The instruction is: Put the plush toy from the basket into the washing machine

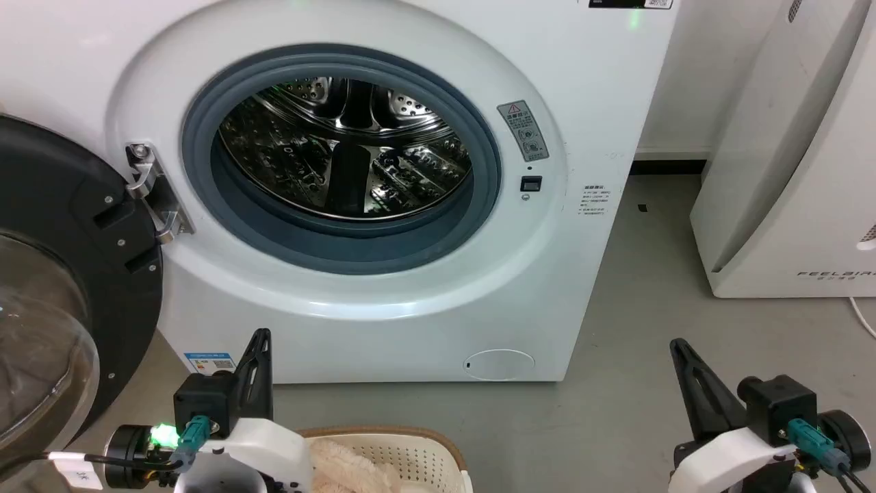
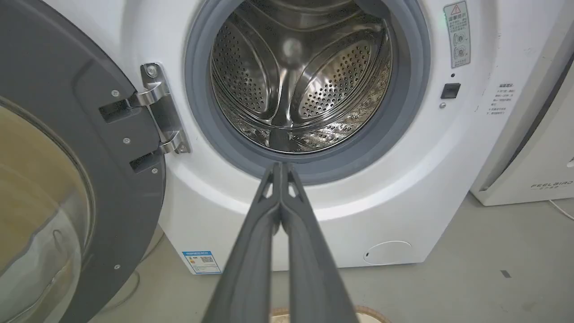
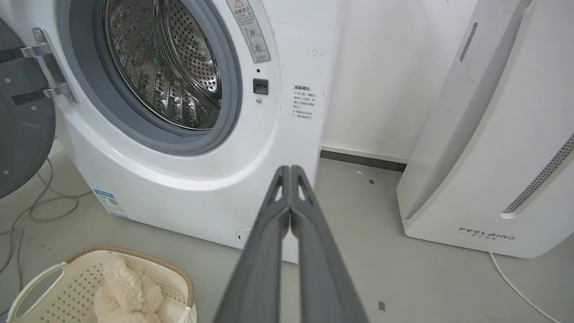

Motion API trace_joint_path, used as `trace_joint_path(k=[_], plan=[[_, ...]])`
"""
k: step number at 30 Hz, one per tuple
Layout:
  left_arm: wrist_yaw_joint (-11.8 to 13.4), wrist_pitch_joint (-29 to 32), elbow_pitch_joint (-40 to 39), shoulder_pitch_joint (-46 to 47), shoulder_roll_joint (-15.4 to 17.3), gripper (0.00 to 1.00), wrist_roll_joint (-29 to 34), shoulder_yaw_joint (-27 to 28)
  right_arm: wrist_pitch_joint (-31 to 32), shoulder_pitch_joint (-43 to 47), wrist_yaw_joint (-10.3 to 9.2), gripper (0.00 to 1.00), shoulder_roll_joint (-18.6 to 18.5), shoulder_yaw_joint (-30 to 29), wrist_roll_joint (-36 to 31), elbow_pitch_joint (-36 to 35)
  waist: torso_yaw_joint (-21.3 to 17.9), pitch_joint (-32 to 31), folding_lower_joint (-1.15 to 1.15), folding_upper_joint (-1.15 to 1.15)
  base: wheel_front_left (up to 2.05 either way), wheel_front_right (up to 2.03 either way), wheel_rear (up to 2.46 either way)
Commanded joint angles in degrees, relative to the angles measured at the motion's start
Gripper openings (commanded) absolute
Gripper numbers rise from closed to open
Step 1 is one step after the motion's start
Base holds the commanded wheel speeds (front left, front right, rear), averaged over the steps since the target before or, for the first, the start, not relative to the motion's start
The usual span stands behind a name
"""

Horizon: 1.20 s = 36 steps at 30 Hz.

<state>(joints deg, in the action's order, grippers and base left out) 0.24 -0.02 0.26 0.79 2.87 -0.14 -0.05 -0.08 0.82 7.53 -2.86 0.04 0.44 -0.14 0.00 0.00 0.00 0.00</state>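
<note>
The plush toy (image 3: 123,291) lies in the basket (image 3: 148,260) on the floor (image 3: 403,278), just in front of the washing machine (image 1: 588,89). Its door (image 1: 68,219) stands swung open, showing the steel drum (image 1: 349,157). The left hand (image 2: 281,169) and right hand (image 3: 290,169) hover with fingers pressed together, holding nothing.

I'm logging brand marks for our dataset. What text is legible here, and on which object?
"FEELBIRD": on the white appliance beside the washing machine.
On the washing machine, the warning sticker, printed notice and blue sticker: too small to read.
</note>
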Motion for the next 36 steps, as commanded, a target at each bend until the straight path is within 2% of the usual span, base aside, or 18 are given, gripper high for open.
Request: trace_joint_path(k=[1,15,16,36], plan=[[-0.2,0.0,-0.3,-0.8,0.0,0.00,0.1,0.0,0.1,-0.8,-0.04,0.00,0.0,0.0,-0.4,0.1,0.0,0.0,0.00,0.00,0.00,0.00,0.00],[-0.2,0.0,-0.3,-0.8,0.0,0.00,0.1,0.0,0.1,-0.8,-0.04,0.00,0.0,0.0,-0.4,0.1,0.0,0.0,0.00,0.00,0.00,0.00,0.00],[-0.2,0.0,-0.3,-0.8,0.0,1.00,0.1,0.0,0.1,-0.8,-0.04,1.00,0.0,0.0,-0.4,0.1,0.0,0.0,0.00,0.00,0.00,0.00,0.00],[1.1,-2.0,2.1,1.6,0.0,1.00,-0.9,-0.6,-2.0,-0.6,0.00,1.00,0.0,-1.2,2.5,-1.3,0.0,1.3,0.00,0.00,0.00,0.00,0.00]])
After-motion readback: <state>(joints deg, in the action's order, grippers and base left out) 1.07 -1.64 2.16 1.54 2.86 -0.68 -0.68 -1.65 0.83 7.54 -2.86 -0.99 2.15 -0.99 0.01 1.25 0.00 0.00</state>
